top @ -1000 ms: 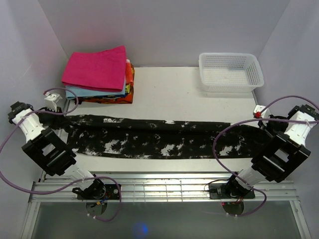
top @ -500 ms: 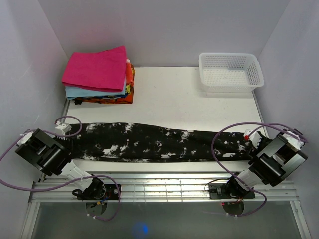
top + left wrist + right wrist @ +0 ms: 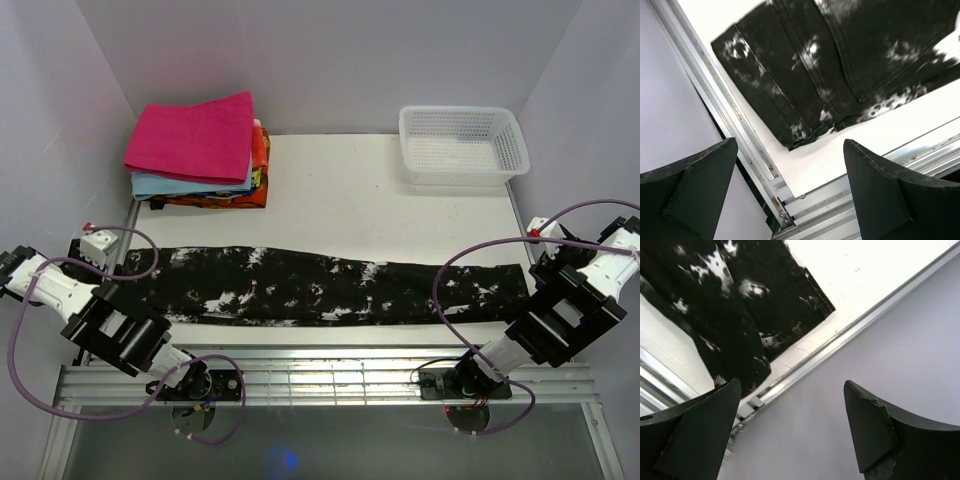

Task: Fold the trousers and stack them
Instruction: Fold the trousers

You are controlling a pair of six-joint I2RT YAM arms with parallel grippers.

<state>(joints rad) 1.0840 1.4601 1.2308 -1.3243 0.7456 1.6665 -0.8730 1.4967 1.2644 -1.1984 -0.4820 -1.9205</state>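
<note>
Black white-splotched trousers (image 3: 320, 287) are lying flat in a long strip across the near part of the table (image 3: 340, 200), running left to right. Left gripper (image 3: 790, 142) is hovering above their left end, jaws spread wide, holding nothing. Right gripper (image 3: 792, 384) is hovering above the right end, jaws also wide apart, empty. Stack of folded cloths (image 3: 200, 150) is sitting far left, white basket (image 3: 462, 145) far right.

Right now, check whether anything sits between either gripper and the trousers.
Nothing visible does. The left gripper and right gripper hang open by the two ends of the trousers. The folded cloth stack and basket sit at the far edge, away from both.
</note>
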